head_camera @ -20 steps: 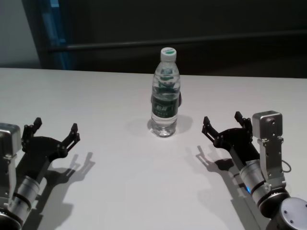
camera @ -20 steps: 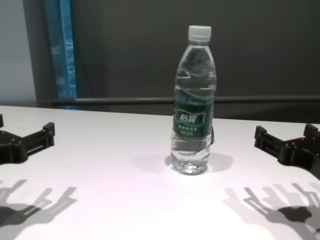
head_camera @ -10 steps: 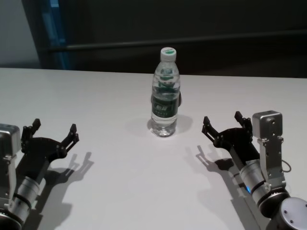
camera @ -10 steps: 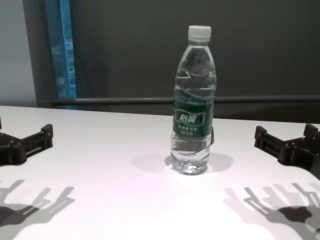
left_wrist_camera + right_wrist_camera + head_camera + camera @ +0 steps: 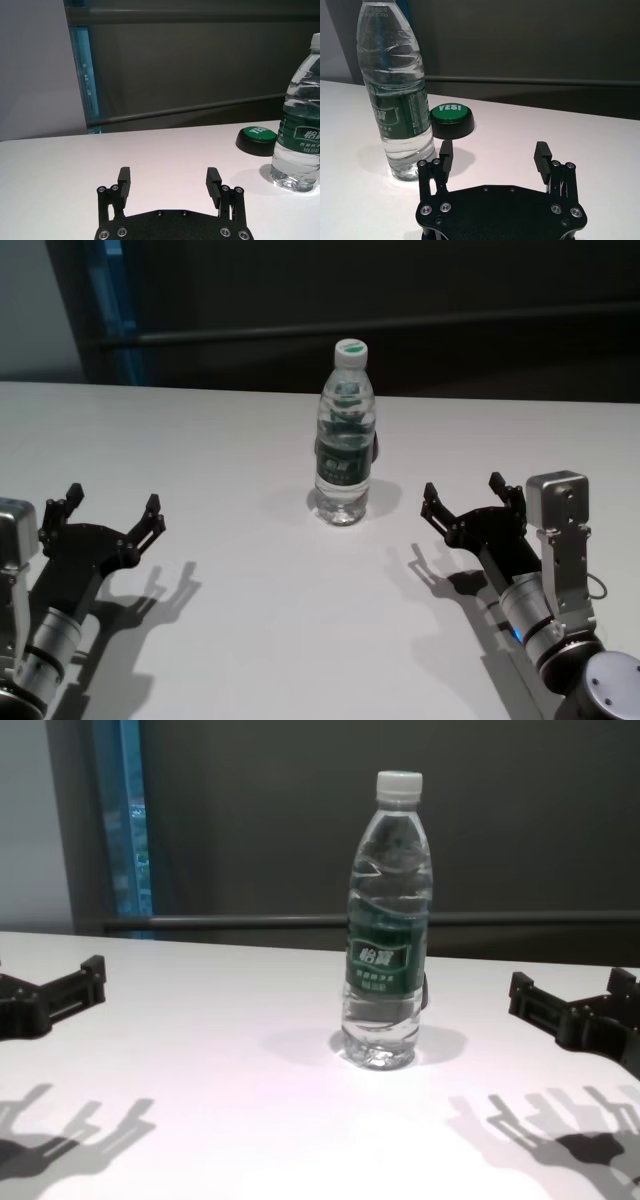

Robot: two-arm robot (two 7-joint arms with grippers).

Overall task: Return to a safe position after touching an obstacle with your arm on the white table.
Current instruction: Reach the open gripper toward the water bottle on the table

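Note:
The obstacle, a tall clear water bottle point(image 5: 345, 440) with a white cap and dark green label, stands upright mid-table on the white table point(image 5: 250, 620); it also shows in the chest view point(image 5: 388, 940). My left gripper point(image 5: 113, 498) hovers low at the near left, open and empty, well apart from the bottle point(image 5: 299, 130). My right gripper point(image 5: 462, 487) sits at the near right, open with nothing between its fingers, a short gap from the bottle point(image 5: 395, 90). The wrist views show both grippers, left point(image 5: 168, 175) and right point(image 5: 494, 147), empty.
A low black round button with a green top point(image 5: 451, 116) lies just behind the bottle, also seen from the left wrist point(image 5: 256, 137). The table's far edge meets a dark wall with a horizontal rail point(image 5: 250, 922).
My left gripper has drifted slightly back toward the near-left corner, away from the bottle. The right arm and the bottle have not moved.

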